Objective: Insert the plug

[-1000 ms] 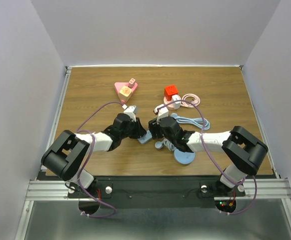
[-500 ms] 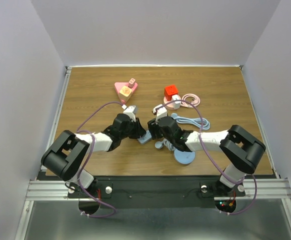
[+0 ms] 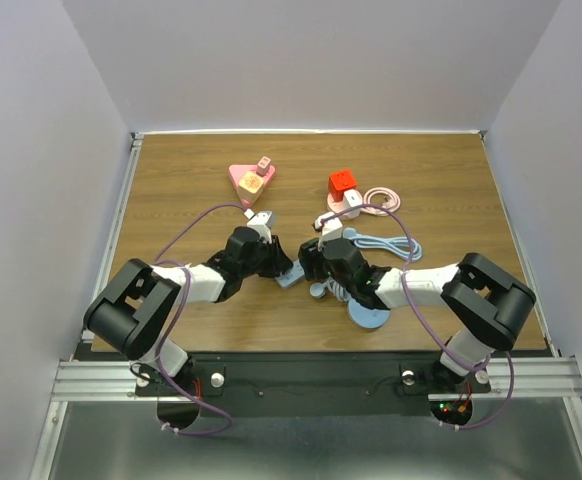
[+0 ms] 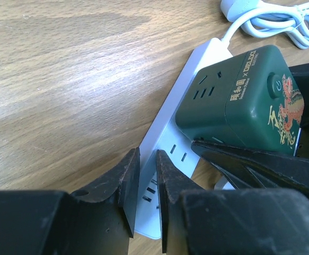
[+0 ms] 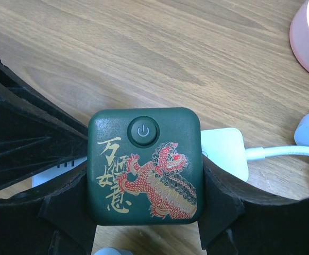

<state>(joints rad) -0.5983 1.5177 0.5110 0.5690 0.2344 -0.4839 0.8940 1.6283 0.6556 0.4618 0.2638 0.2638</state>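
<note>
The plug is a dark green cube with a power button and a red-gold lion print. My right gripper is shut on its two sides, and one finger shows at the right. The cube sits on top of a white power strip lying on the wooden table. My left gripper is shut on the strip's near edge, with the white body pinched between its fingers. From above, both grippers meet at the table's middle, hiding the cube.
A pink triangular socket block lies at the back left. A red cube on a pink base and a coiled pink cable sit behind. A light blue cable and a blue disc lie by my right arm.
My right wrist has edged slightly right and toward the front with the green cube. The left arm has stayed put.
</note>
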